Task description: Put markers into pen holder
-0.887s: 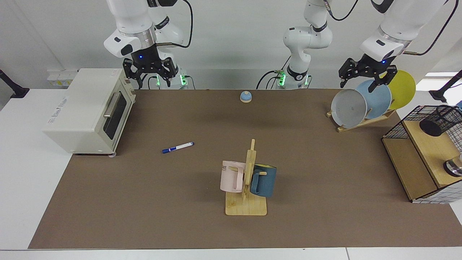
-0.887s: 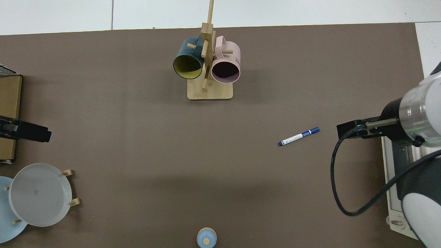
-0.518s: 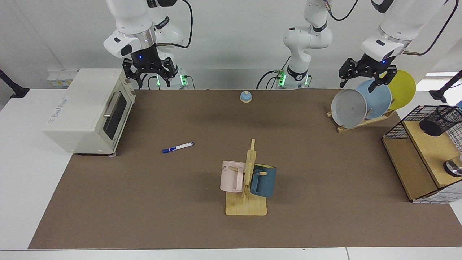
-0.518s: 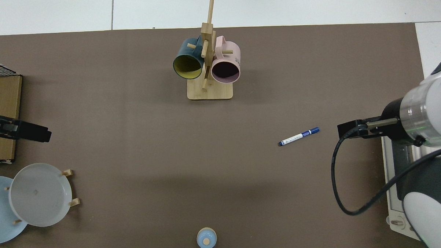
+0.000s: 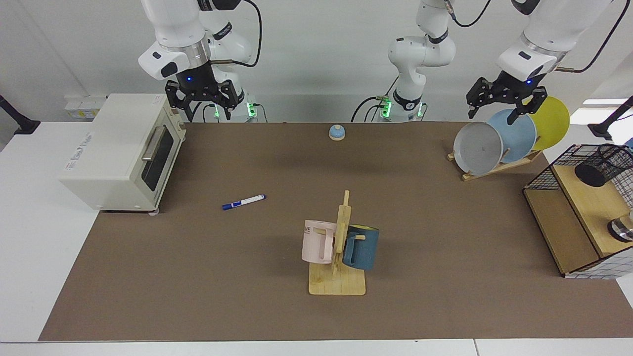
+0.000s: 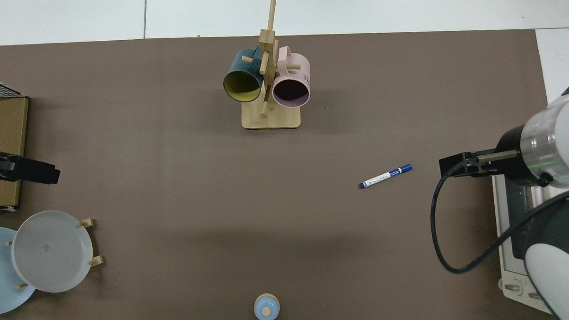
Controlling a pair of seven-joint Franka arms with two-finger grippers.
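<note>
One marker (image 5: 243, 201) lies on the brown mat (image 5: 247, 277). One pen holder (image 5: 604, 165) sits on one wire-sided wooden shelf (image 5: 576, 217) at the right. Two mugs, one pink (image 5: 316, 241) and one dark blue (image 5: 361, 246), hang on one wooden mug tree (image 5: 338, 284). Three plates, grey (image 5: 477, 148), light blue (image 5: 517, 134) and yellow (image 5: 551, 122), stand in one rack (image 5: 499, 167). One toaster oven (image 5: 118, 151) stands at the left; one small blue bell (image 5: 337, 132) at the far edge. Two grippers, right (image 5: 200, 110) and left (image 5: 494, 111).

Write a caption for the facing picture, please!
Both open grippers, right and left, hang high; marker lies on the mat.
</note>
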